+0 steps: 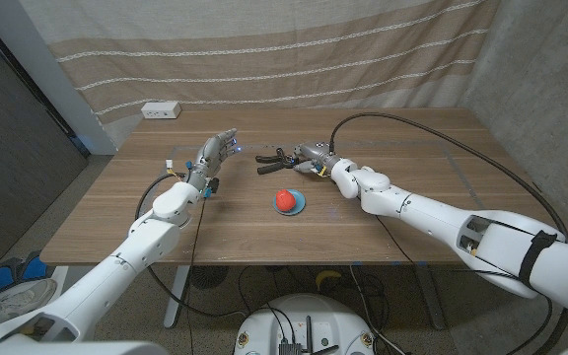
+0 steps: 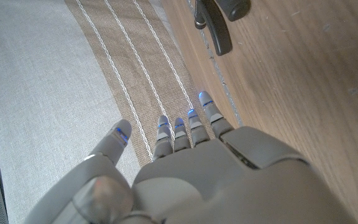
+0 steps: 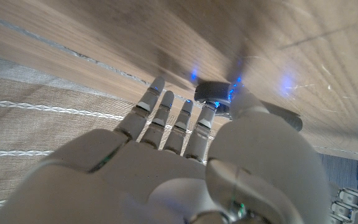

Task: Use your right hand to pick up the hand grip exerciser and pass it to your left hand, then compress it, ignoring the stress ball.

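**At the right robot hand's fingertips, the exerciser waited on the bench**

Just ahead of the right robot hand (image 1: pixel 309 158), the hand grip exerciser (image 1: pixel 272 159) lay on the bench (image 1: pixel 402 247), its dark handles pointing away toward the left side. The fingers reached over its near end, and the right wrist view showed them stretched out around a grey rounded part. Whether they had closed on it I could not tell. Nearer the robot than that hand, well short of it, the red stress ball (image 1: pixel 286 198) sat on a small blue dish (image 1: pixel 293 207). Across from the exerciser, the left robot hand (image 1: pixel 215 153) stood raised with fingers apart, holding nothing.

The risk, in my judgement, was a shallow hold. Fingers catching only one handle end could let the tool pivot or slip during the lift, and a skewed grip would spoil the handover. A low sweep back could also clip the ball.
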Available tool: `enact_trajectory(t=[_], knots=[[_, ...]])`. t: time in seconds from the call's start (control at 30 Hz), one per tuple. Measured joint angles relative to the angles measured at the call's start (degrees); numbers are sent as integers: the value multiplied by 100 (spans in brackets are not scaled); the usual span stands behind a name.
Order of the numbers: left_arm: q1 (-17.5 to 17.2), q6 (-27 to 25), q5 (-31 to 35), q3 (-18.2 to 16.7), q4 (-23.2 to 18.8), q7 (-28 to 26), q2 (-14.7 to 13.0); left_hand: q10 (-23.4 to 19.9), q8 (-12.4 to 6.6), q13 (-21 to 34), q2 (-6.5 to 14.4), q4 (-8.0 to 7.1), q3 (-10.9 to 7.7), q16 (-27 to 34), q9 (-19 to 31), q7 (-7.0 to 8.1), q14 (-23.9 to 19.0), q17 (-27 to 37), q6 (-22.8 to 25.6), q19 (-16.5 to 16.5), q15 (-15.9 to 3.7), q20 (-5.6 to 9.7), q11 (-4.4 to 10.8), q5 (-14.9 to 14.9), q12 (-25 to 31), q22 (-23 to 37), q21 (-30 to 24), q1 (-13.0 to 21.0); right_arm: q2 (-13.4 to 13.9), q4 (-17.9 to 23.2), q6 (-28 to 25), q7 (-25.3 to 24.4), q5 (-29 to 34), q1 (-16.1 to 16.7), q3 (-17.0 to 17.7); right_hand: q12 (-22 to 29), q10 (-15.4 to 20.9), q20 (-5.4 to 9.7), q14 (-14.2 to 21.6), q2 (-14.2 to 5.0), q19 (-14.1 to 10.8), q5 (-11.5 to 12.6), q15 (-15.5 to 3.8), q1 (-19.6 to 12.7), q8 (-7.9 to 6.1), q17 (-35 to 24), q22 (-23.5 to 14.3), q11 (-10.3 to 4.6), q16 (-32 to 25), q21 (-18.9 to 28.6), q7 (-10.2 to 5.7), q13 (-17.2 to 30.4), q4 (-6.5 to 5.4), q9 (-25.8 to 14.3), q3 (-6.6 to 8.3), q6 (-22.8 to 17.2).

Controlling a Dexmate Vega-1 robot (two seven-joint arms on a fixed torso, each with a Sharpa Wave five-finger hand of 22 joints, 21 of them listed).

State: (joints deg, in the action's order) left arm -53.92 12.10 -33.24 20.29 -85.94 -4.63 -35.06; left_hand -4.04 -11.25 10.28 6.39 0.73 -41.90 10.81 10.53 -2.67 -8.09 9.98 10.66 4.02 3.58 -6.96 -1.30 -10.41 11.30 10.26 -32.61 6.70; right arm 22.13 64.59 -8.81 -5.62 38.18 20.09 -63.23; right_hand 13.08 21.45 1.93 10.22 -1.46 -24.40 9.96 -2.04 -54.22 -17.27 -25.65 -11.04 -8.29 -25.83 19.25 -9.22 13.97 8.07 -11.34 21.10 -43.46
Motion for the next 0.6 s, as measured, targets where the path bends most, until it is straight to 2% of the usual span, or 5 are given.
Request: enact_trajectory(t=[0.13, 0.23, 0.3, 0.4, 0.6], knots=[[0, -2, -2, 0, -3, 6, -12, 7, 0, 0, 2, 0, 0, 0, 0, 0, 0, -3, 0, 0, 0, 0, 7, 0, -8, 0, 0, 1, -36, -32, -112, 146, 36, -52, -84, -6, -69, -9, -61, -142, 70, 22, 0, -52, -138, 2, 6, -53, 21, 0, -39, 0, 38, 22, -38, -573], [0, -3, -3, -1, -7, 16, -19, 7, 0, 0, 2, 0, 0, 0, 0, 0, 0, -13, 0, 0, 0, 0, 7, 0, -8, 0, 0, 2, -64, -65, -174, 202, 66, -86, -138, 26, 36, 13, -61, -239, 89, 47, 0, -149, -285, 0, 13, -158, 21, 0, -229, 0, 74, 24, -50, -789], [0, -4, -5, -1, -7, 29, -23, 7, 0, 0, 2, 18, -18, 0, 0, 0, 0, -13, 0, 0, 0, 0, 7, 0, -8, 0, 15, 2, -80, -91, -205, 206, 84, -106, -170, 71, 110, 36, -58, -296, 65, 67, -3, -208, -397, 0, 13, -231, 21, 0, -248, 0, 129, 24, -31, -807], [0, -4, -6, -2, -8, 44, -24, 7, 0, 0, 2, 18, -18, 0, 0, 0, -2, -13, -1, 0, 2, 0, 7, 0, -8, 0, 21, 2, -101, -138, -219, 192, 105, -131, -212, 93, 192, 55, -25, -301, 47, 66, -9, -334, -474, 0, 13, -269, 20, 0, -247, -9, 143, 19, -29, -807], [2, -4, -9, -5, -7, 59, -27, 7, 0, 0, 3, 18, -18, 0, 0, 0, -21, -12, -1, 0, 21, 0, 7, 0, -7, 0, 21, 1, -105, -202, -194, 17, 112, -133, -257, 156, 356, 61, 25, -346, -28, 61, -41, -456, -481, -27, 13, -327, -6, 26, -247, -14, 165, -3, -53, -806]])
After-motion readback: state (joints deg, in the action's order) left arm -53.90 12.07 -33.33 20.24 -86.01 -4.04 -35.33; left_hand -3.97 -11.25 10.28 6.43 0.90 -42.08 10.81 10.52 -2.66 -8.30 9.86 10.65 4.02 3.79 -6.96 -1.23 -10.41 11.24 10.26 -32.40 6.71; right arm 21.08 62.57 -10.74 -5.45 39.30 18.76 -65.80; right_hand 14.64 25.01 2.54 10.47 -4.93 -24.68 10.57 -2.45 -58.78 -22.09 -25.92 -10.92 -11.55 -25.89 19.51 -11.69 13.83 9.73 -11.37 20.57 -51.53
